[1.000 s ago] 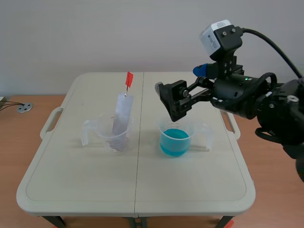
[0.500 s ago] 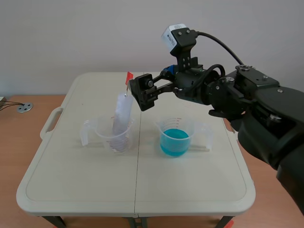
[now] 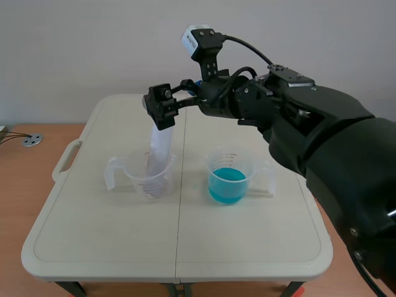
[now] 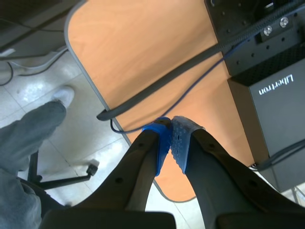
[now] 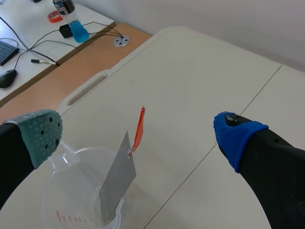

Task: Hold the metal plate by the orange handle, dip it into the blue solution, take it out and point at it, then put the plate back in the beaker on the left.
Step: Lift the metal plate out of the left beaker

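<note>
A grey metal plate (image 3: 159, 147) leans upright in the clear beaker (image 3: 150, 178) on the table's left. My right gripper (image 3: 162, 110) hovers at the plate's top and hides the handle in the scene view. In the right wrist view the gripper (image 5: 138, 135) is open, and the thin orange handle (image 5: 139, 128) stands between its fingers with a gap on each side, above the plate (image 5: 116, 180) and the beaker (image 5: 71, 191). The beaker of blue solution (image 3: 229, 180) stands to the right. My left gripper (image 4: 170, 141) is shut on nothing, off the table.
The right arm spans the table's back right above the blue beaker. Both beakers have side handles. A wooden desk (image 5: 52, 76) with cables and a bottle (image 5: 71, 21) lies beyond the table's left edge. Under the left gripper are a black box (image 4: 271, 81) and a person's leg (image 4: 26, 129).
The right arm has swung left from above the blue beaker to the top of the metal plate, staying open. The plate and both beakers have not moved.
</note>
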Controlling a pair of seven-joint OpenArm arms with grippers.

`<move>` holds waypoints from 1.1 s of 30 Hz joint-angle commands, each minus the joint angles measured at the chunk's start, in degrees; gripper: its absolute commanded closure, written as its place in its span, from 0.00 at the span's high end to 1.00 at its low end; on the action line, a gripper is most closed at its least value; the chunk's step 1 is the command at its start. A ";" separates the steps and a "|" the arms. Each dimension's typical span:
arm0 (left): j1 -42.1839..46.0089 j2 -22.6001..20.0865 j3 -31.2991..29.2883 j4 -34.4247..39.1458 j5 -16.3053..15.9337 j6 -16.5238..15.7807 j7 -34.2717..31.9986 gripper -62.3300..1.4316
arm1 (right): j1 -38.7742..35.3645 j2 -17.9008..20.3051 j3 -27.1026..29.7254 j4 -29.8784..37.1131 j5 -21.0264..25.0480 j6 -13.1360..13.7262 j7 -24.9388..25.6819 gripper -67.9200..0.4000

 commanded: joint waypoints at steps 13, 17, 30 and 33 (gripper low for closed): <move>-1.97 0.13 0.11 -0.52 -0.33 -0.39 2.95 0.05 | 2.21 -2.23 -0.28 -2.56 0.52 0.90 1.38 0.91; -1.97 0.13 0.11 -0.52 -0.33 -0.39 2.97 0.05 | 2.19 -2.21 -0.28 -2.56 0.37 0.90 1.33 0.79; -1.97 0.13 0.11 -0.52 -0.33 -0.39 2.97 0.05 | 2.19 -2.23 -0.28 -2.56 0.37 1.11 1.29 0.43; -1.97 0.13 0.11 -0.52 -0.33 -0.39 2.97 0.05 | 2.19 -2.23 -0.28 -2.56 0.39 1.11 1.36 0.38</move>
